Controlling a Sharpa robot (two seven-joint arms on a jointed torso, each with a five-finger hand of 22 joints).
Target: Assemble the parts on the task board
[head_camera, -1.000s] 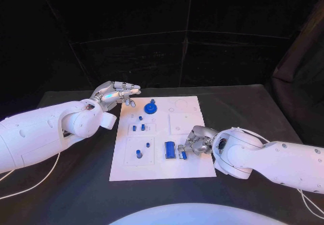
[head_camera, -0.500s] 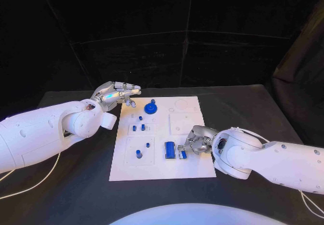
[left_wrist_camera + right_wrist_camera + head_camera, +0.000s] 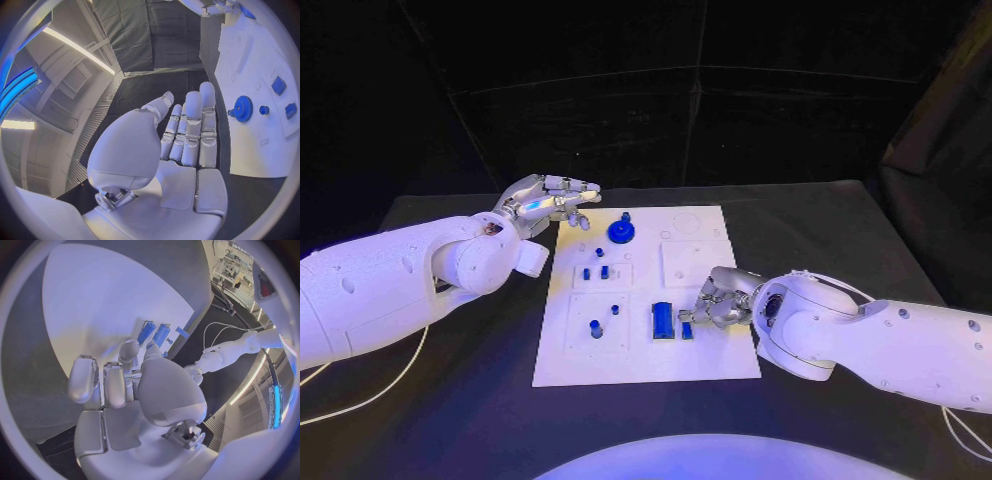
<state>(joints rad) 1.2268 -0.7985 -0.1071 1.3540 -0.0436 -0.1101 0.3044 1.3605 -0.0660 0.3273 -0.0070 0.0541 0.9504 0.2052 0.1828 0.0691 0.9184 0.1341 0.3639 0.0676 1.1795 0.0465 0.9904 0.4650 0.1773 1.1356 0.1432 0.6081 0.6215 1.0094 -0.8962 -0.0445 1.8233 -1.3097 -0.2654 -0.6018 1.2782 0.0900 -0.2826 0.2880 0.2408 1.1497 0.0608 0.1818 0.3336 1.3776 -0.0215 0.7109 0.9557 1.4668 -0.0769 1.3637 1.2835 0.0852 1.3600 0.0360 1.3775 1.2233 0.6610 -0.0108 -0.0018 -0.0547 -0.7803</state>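
My right hand (image 3: 717, 300) is at the near right edge of the task board (image 3: 704, 365), fingers curled beside two upright blue blocks (image 3: 662, 320). The narrower block (image 3: 687, 329) is right against my fingertips; I cannot tell whether I am pinching it or only touching it. In the right wrist view the same two blocks (image 3: 154, 333) stand just beyond my fingers (image 3: 128, 351).

If I press sideways here, I judge the narrow block could tip or skid across the smooth white plate, or knock its wider neighbour out of line.

Further along the board, small blue pegs (image 3: 596, 272) stand in recessed panels, and near the far edge a blue gear (image 3: 620, 233) sits on its post. My left hand (image 3: 554, 200) hovers beyond the board's far left corner, fingers apart and holding nothing; a careless drop could clip the gear.

The board lies on a black table (image 3: 834, 220), with dark curtains behind it.
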